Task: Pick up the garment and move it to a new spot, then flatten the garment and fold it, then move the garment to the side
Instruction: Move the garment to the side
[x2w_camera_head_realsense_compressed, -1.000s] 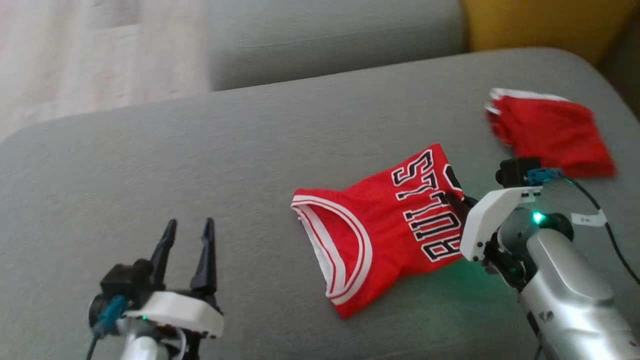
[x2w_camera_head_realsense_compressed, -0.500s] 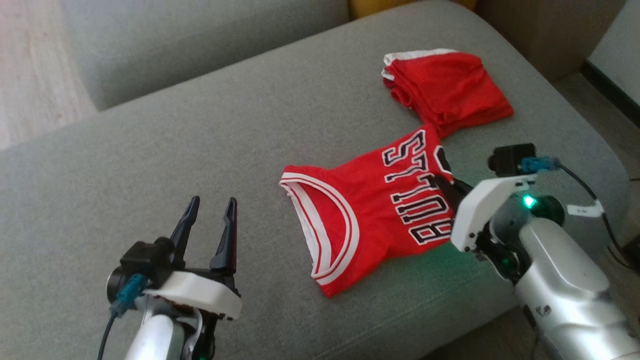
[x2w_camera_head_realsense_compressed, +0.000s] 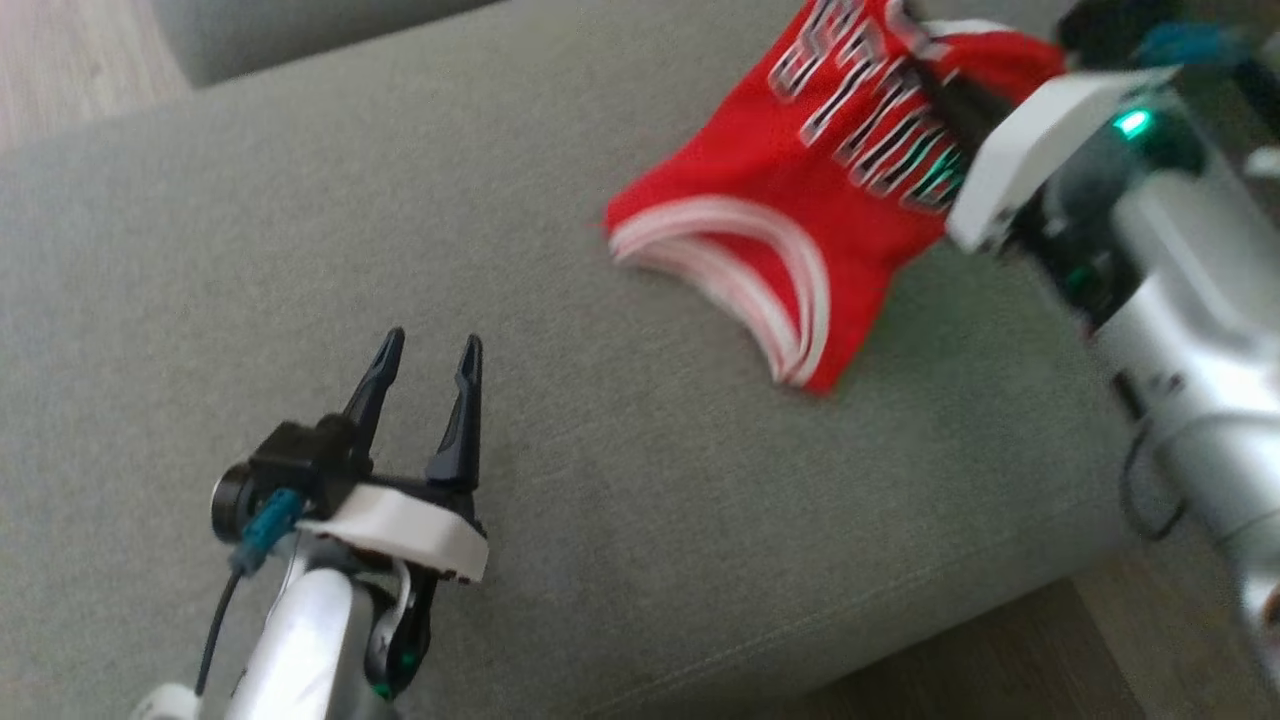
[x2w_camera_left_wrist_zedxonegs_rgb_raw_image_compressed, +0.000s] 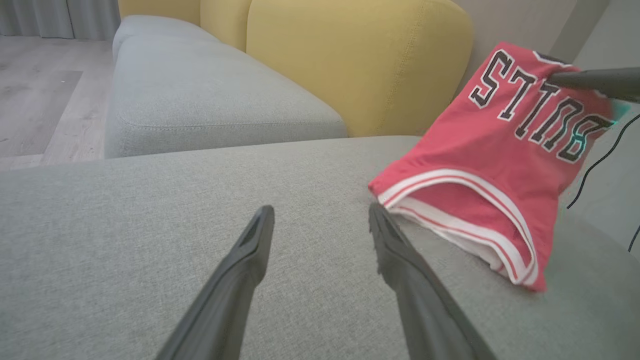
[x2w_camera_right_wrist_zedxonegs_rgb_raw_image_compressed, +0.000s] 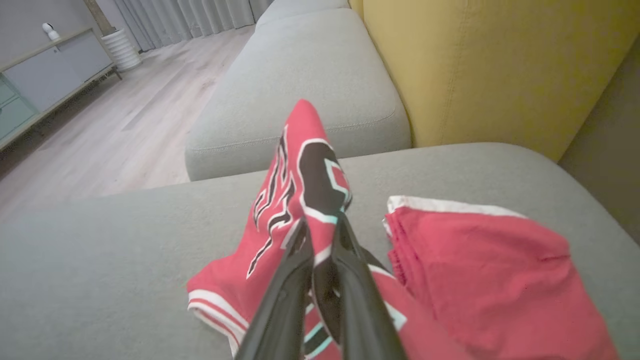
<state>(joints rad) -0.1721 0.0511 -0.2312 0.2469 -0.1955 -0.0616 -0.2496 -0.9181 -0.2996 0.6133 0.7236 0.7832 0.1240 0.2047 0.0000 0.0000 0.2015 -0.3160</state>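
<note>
The garment (x2w_camera_head_realsense_compressed: 790, 200) is a folded red jersey with black-and-white lettering and white-striped trim. My right gripper (x2w_camera_head_realsense_compressed: 940, 85) is shut on its lettered end and holds that end up off the grey sofa cushion (x2w_camera_head_realsense_compressed: 300, 200). In the right wrist view the garment (x2w_camera_right_wrist_zedxonegs_rgb_raw_image_compressed: 300, 165) is pinched between the closed fingers of the right gripper (x2w_camera_right_wrist_zedxonegs_rgb_raw_image_compressed: 320, 225). Its trimmed end droops to the cushion in the left wrist view, where the garment (x2w_camera_left_wrist_zedxonegs_rgb_raw_image_compressed: 490, 165) hangs to the right. My left gripper (x2w_camera_head_realsense_compressed: 430, 345) hovers open and empty over the cushion, left of the jersey, as the left gripper (x2w_camera_left_wrist_zedxonegs_rgb_raw_image_compressed: 320, 215) in its own view also shows.
A second folded red garment (x2w_camera_right_wrist_zedxonegs_rgb_raw_image_compressed: 490, 270) with a white edge lies on the cushion right of the jersey. A yellow backrest (x2w_camera_left_wrist_zedxonegs_rgb_raw_image_compressed: 360, 60) rises behind, with another grey seat (x2w_camera_left_wrist_zedxonegs_rgb_raw_image_compressed: 200, 100) beyond. The cushion's front edge drops to wooden floor (x2w_camera_head_realsense_compressed: 1000, 670).
The head camera has shifted. My right gripper has lifted the jersey's lettered end off the cushion, so the jersey now hangs tilted instead of lying flat. The left gripper stays open.
</note>
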